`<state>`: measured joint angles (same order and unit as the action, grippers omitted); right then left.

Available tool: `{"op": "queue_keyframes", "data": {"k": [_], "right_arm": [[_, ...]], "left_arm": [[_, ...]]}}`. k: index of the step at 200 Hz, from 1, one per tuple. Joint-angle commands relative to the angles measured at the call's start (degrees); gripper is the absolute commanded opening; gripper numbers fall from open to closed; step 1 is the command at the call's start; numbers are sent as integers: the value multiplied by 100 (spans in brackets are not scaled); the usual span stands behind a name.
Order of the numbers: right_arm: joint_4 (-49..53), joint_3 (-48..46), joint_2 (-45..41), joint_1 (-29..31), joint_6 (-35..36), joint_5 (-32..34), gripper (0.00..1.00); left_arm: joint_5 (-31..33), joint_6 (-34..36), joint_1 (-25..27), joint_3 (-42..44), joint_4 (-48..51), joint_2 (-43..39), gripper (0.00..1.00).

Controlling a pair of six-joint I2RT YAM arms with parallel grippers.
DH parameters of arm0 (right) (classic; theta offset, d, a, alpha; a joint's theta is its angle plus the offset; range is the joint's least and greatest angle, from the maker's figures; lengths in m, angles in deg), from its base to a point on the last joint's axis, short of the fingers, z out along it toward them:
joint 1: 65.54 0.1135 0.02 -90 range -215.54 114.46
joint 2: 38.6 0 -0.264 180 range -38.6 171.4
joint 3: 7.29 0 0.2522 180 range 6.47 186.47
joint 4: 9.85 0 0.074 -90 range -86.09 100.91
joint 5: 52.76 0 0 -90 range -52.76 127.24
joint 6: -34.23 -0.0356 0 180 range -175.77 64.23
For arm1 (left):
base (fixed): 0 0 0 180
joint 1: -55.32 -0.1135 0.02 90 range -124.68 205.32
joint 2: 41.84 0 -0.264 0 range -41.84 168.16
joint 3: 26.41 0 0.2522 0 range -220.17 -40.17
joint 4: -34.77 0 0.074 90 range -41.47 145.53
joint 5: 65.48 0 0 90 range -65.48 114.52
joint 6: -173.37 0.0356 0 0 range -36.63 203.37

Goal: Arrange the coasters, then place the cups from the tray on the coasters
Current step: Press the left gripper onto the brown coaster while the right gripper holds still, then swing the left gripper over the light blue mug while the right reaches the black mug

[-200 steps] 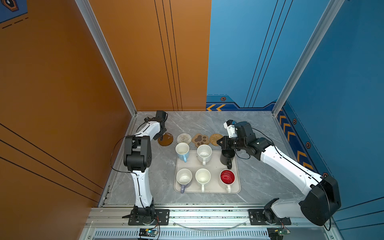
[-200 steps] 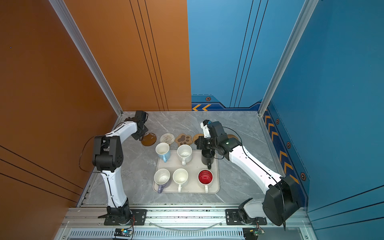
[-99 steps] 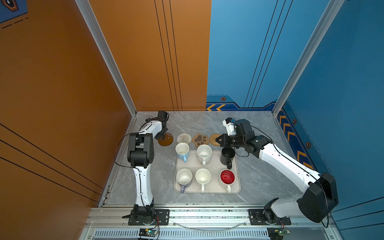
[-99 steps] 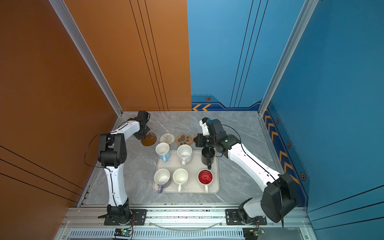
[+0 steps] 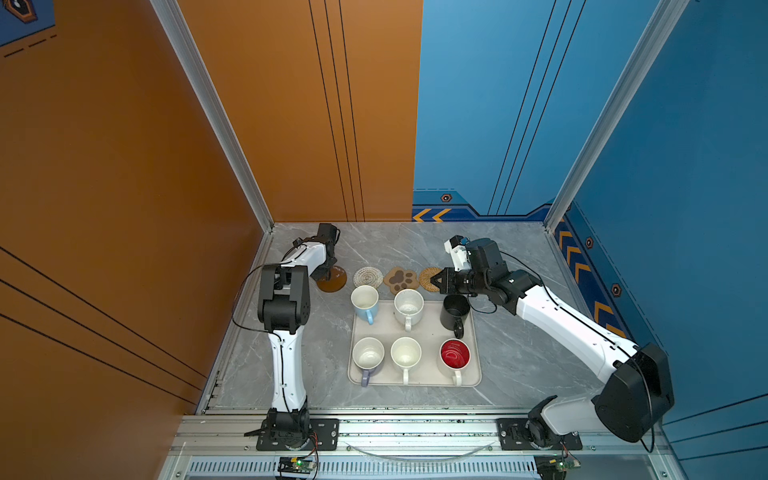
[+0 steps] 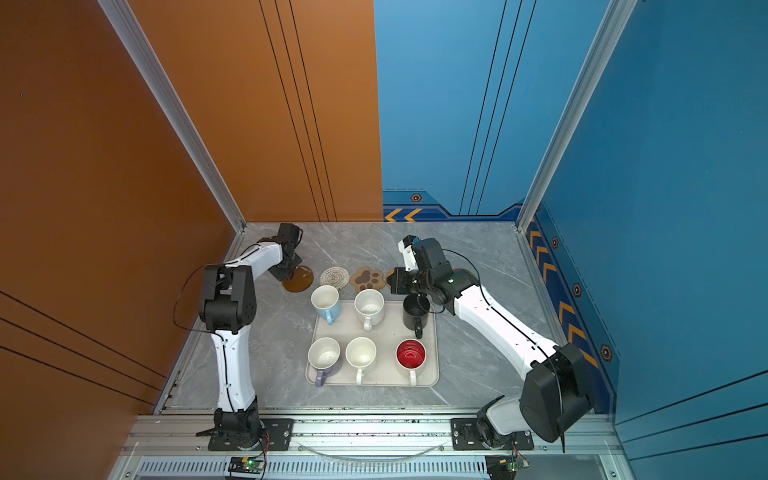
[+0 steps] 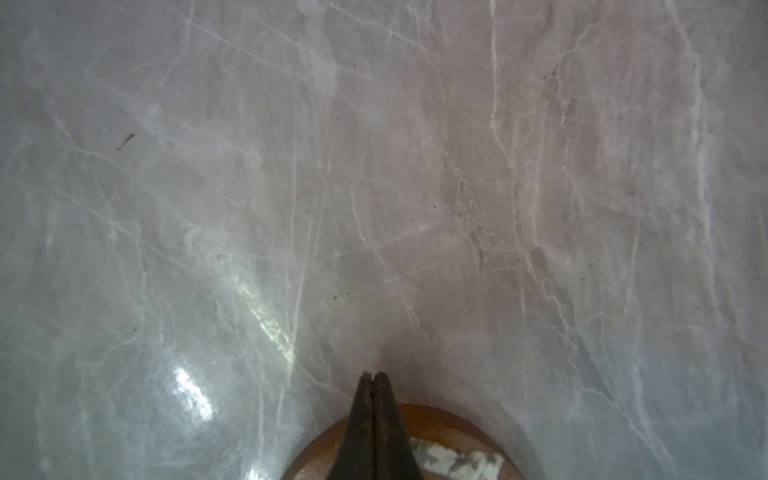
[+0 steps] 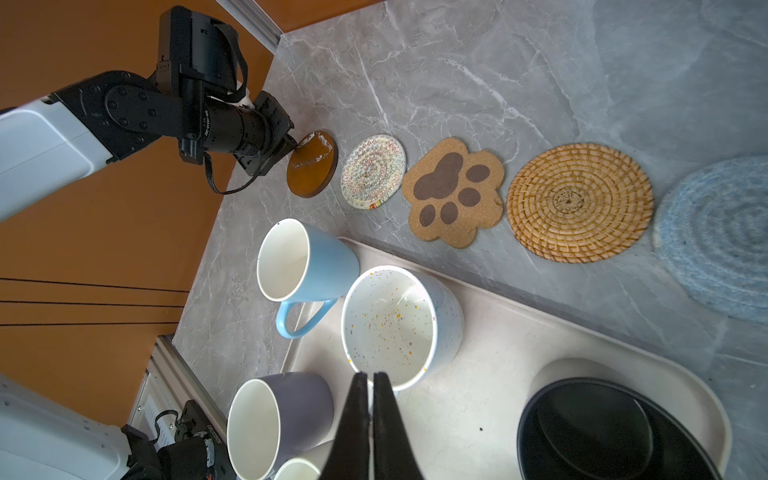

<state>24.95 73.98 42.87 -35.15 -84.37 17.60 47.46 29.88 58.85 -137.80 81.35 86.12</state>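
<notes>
Coasters lie in a row behind the tray (image 5: 415, 380): brown disc (image 5: 331, 281), white woven (image 5: 368, 276), paw (image 5: 400, 280), tan rattan (image 5: 428, 275), and grey-blue woven (image 8: 719, 237). Light blue (image 5: 365, 302), speckled white (image 5: 408, 305) and black (image 5: 455, 311) cups stand in the tray's back row, the blue one at its corner. Lilac (image 5: 368, 357), white (image 5: 406, 354) and red-inside (image 5: 455, 355) cups stand in front. My left gripper (image 5: 329, 272) is shut, its tips at the brown disc (image 7: 449, 432). My right gripper (image 5: 434, 281) is shut and empty, above the tray, between the speckled white and black cups.
The orange wall and its metal post (image 5: 266, 224) stand close behind my left arm. A blue wall (image 5: 582, 266) bounds the right side. Grey marble table (image 5: 511, 357) shows right of the tray and behind the coasters.
My right gripper has hardly moved. The left arm's elbow has swung a little to the right, while its gripper stays at the brown disc.
</notes>
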Motion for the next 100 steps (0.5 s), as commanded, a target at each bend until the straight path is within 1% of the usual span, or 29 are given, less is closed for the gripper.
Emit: {"op": "queue_keyframes", "data": {"k": [1, 100], "right_arm": [[191, 172, -2, 2, -45, -22, 4], [195, 73, -113, 11, -36, -14, 4]], "left_arm": [[-14, -62, 95, 84, 137, 48, 0], [-14, -62, 266, 423, 126, -191, 0]]}}
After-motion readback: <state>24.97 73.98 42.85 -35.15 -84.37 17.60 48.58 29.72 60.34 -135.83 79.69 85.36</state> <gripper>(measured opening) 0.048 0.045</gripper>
